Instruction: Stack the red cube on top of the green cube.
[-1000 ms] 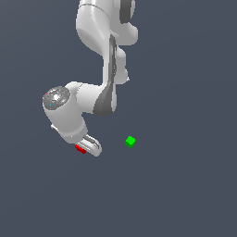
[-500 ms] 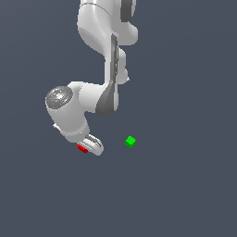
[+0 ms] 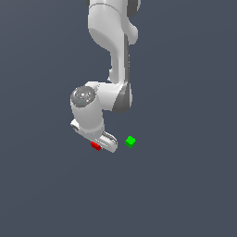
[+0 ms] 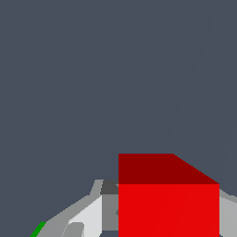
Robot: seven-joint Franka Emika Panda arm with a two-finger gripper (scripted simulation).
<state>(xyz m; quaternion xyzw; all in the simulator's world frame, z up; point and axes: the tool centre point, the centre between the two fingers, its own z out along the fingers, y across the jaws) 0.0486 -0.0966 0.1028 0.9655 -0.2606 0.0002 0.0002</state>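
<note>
Red, small and plain, the cube (image 4: pixel 168 203) sat clamped in the robot's hand (image 3: pixel 102 142), carried low towards the bright-green cube (image 3: pixel 130 141) nearby for stacking.

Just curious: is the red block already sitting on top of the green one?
No: the green cube sits alone, the red cube apart at the gripper.

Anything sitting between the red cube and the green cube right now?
Only the gripper's finger; the red cube sits behind it in the exterior view. From there to the green cube, bare floor.
</note>
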